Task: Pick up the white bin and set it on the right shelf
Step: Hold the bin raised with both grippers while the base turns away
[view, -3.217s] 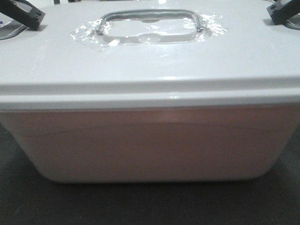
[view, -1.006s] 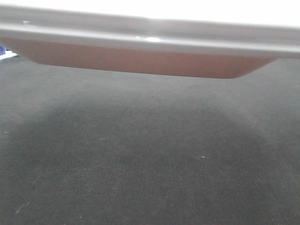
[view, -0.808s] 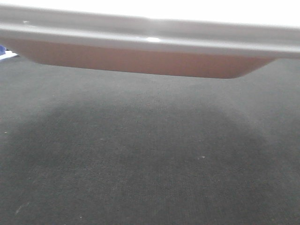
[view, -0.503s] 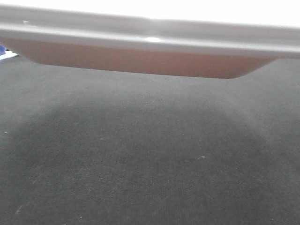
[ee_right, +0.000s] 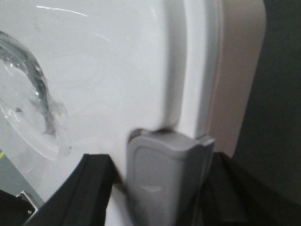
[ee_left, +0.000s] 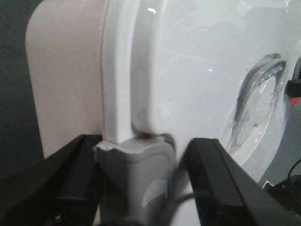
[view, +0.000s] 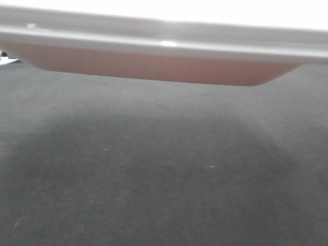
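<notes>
The white bin [view: 154, 66] hangs in the air at the top of the front view, showing only its pinkish lower wall and the white lid rim. The left wrist view has the bin [ee_left: 188, 70] seen end-on, and my left gripper [ee_left: 141, 155] is shut on its grey end latch [ee_left: 136, 174]. In the right wrist view the bin [ee_right: 117, 70] fills the frame, with my right gripper [ee_right: 162, 169] shut on the other grey latch [ee_right: 164, 179]. The lid's handle recess [ee_left: 258, 94] shows shiny wrap. The right shelf is out of view.
Dark grey carpet [view: 154, 174] lies below the bin, with the bin's shadow on it. A small pale object [view: 6, 60] lies at the far left edge of the floor.
About three seconds ago the bin rested on the carpet and filled the front view; now it is raised, with only its bottom showing. Over the last second it barely moved.
</notes>
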Tool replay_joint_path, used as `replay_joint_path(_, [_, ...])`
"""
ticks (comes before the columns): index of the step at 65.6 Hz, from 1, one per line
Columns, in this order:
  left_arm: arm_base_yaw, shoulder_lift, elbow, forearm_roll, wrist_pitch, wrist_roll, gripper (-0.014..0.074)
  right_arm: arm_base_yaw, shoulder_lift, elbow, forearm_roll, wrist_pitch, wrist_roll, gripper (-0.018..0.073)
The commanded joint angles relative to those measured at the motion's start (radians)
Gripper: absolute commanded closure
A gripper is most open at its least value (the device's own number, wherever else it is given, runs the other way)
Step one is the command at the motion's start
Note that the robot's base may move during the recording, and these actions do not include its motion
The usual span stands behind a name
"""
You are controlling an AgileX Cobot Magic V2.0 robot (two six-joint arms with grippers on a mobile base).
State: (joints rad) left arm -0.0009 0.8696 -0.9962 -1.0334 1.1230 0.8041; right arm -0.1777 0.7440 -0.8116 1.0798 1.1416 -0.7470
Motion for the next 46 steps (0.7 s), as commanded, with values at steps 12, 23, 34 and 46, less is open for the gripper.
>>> replay_joint_path(12, [-0.03, -0.013, -0.033, -0.192, 0.151, 0.018, 0.0356, 0.012, -0.008, -0.031, 0.208, 0.069, -0.016, 0.0198])
replay_joint_path(23, [-0.03, -0.013, -0.033, -0.192, 0.151, 0.018, 0.0356, 0.012, -0.008, -0.031, 0.208, 0.069, -0.016, 0.0198])
replay_joint_path(34, [-0.03, -0.013, -0.033, -0.192, 0.151, 0.018, 0.0356, 0.012, -0.008, -0.031, 0.208, 0.069, -0.016, 0.0198])
replay_joint_path(46, [-0.03, -0.013, -0.033, -0.192, 0.151, 0.018, 0.0356, 0.012, -0.008, -0.031, 0.208, 0.069, -0.016, 0.0198])
